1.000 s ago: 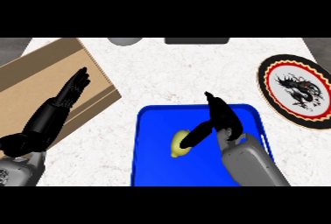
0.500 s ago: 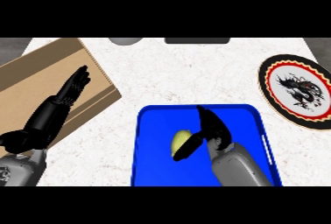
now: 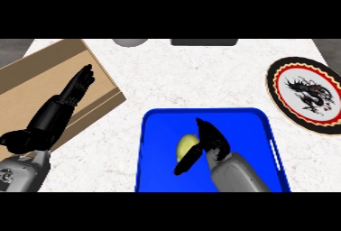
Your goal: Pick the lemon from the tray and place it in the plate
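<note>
Nearest the lower edge, the right forearm (image 3: 238,173) rose over the blue tray (image 3: 154,180), which lay on the speckled white counter (image 3: 200,76). The right hand (image 3: 212,140) hung above the middle of the tray with its fingers (image 3: 202,126) straight and pointing away, and its thumb (image 3: 188,160) stretched down and to the left, spread apart from them. The lemon (image 3: 186,145) lay inside the tray, just left of that hand, in the gap between thumb and fingers; the hand covered its right side, and whether the hand touched it could not be told. Nothing was curled around the fruit.

At the lower left, the left forearm (image 3: 23,173) came in, and the left hand (image 3: 57,110) rested open over a brown board (image 3: 40,74), fingers straight and pointing up and to the right.

Farther off, at the right edge of the counter, stood the plate (image 3: 283,97), with a dark rim, a red ring and a black dragon figure on its white centre. It sat well apart from the tray and held nothing. Along the far edge, a grey round thing (image 3: 131,42) and a dark rectangular thing (image 3: 204,42) showed only in part.
</note>
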Tool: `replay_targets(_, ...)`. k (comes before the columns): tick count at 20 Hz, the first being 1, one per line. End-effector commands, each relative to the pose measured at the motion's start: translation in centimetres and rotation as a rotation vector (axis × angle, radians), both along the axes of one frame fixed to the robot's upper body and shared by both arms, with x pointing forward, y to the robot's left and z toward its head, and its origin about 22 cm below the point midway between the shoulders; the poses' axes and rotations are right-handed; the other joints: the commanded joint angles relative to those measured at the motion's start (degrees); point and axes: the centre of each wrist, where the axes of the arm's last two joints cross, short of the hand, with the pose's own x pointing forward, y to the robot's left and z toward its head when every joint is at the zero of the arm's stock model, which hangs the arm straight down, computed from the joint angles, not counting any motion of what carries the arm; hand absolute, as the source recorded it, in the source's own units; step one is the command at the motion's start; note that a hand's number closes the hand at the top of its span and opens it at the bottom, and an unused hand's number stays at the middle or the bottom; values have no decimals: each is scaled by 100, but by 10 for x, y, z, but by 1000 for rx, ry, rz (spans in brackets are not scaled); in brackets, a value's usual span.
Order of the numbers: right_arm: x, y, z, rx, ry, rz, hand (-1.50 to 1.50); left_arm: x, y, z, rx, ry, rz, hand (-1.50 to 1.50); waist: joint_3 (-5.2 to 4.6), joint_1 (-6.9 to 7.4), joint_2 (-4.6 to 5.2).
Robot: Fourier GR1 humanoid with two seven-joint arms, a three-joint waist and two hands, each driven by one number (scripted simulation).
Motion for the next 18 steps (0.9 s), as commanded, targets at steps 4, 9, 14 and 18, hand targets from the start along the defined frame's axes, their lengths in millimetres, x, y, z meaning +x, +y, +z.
replay_targets(4, -16, 10, -22, -104, 161, -60, -150, -3, 8, -4, -13, -2, -4, 0, 12, -20, 18)
replay_targets(9, -6, 17, -29, -122, 65, 72, 150, -13, 0, -2, -15, 8, -19, 0, 14, 35, 26)
replay_targets(14, -6, 13, -47, -165, 9, 74, 150, -1, 2, -2, -20, 13, -6, 0, 15, 12, 37)
replay_targets(18, 5, 29, 6, -242, -28, 0, 150, -2, 4, -3, 5, 2, -6, 0, 10, -10, 19)
